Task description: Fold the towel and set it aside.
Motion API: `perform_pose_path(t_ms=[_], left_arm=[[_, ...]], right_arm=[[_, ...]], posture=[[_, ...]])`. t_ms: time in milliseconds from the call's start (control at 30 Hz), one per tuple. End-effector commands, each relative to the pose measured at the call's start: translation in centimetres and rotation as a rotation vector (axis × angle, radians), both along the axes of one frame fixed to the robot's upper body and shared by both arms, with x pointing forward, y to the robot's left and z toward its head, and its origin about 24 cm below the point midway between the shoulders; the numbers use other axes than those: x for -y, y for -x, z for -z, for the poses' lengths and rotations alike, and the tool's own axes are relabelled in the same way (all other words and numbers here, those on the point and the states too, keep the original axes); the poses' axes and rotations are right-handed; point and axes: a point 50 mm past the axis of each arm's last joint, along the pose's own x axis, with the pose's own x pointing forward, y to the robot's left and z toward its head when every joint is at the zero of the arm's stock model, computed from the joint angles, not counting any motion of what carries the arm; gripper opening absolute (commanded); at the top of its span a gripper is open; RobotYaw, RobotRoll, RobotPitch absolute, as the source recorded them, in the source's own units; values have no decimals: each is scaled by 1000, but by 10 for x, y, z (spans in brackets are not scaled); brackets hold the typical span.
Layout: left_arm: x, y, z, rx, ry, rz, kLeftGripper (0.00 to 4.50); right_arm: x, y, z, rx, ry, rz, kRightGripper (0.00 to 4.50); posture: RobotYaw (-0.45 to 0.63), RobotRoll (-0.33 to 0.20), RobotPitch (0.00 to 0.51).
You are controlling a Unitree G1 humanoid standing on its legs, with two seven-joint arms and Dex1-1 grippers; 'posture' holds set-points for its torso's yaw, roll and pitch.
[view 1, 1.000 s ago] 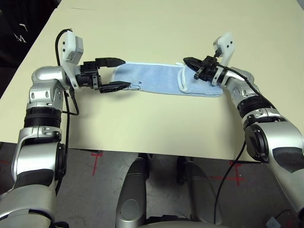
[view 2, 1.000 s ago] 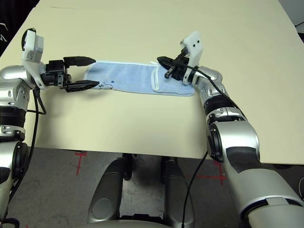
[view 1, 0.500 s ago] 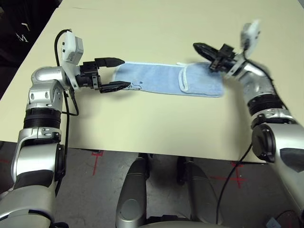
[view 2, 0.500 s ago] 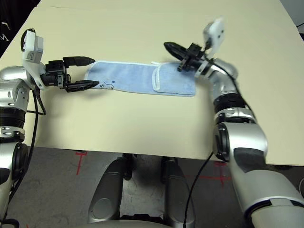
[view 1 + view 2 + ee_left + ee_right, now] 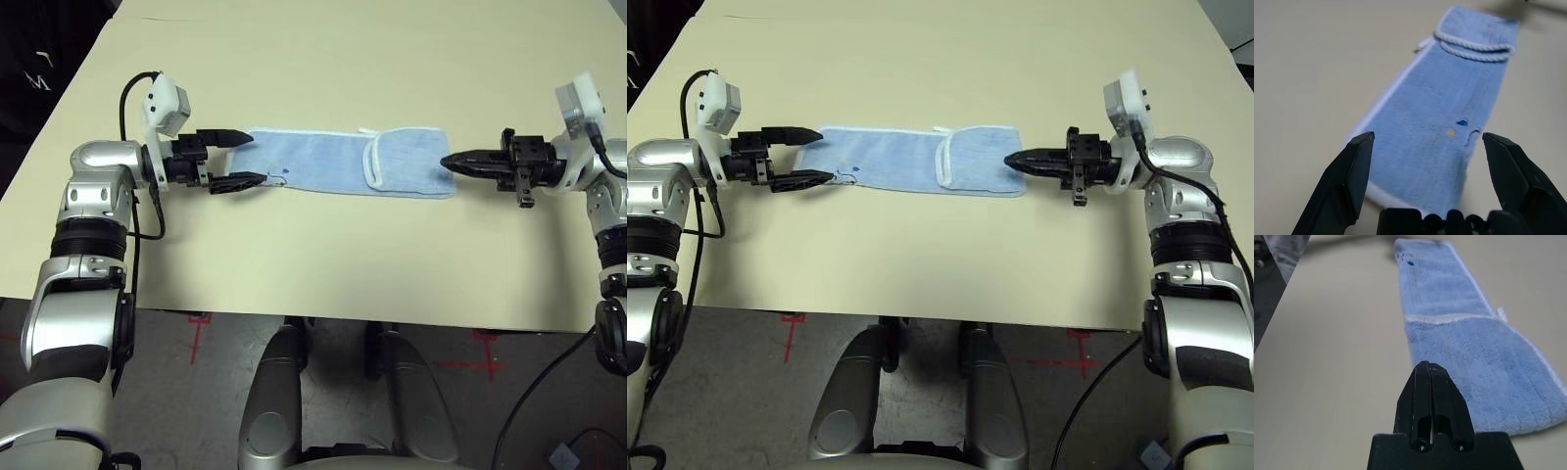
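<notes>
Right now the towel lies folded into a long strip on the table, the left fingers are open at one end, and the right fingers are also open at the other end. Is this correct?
Not quite: the right gripper's fingers are shut, pressed together, as the right wrist view shows. The rest holds: the towel lies as a long folded strip on the table, with the left gripper's fingers open at one end.

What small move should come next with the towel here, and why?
Probably draw the left gripper back off the towel's near end, still open. Its open fingers straddle that unfolded end, while the other end is already folded over and the shut right gripper sits just off it. Backing off would take the left fingers clear of the towel.
</notes>
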Motion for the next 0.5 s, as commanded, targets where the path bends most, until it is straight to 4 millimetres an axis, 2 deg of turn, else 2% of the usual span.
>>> perform_pose_path(t_ms=[33,133,233,367,467,500], left_arm=[[-10,9,-9,15,-38,-2,4500],[-15,18,-13,-9,-33,19,4500],[-15,31,-10,6,-88,121,4500],[-12,37,-1,35,-121,190,4500],[-20,40,10,-65,-149,155,4500],[-25,41,14,-129,-154,122,4500]], right_arm=[[7,3,6,15,18,20,39],[5,3,8,23,22,23,718],[1,1,7,18,-19,24,1746],[-4,0,4,23,-26,13,3163],[-8,1,1,30,-28,1,4275],[-9,1,0,32,-29,-1,4443]], posture=[[97,0,344],[107,0,344],[114,0,344],[116,0,341],[114,0,341],[114,0,341]])
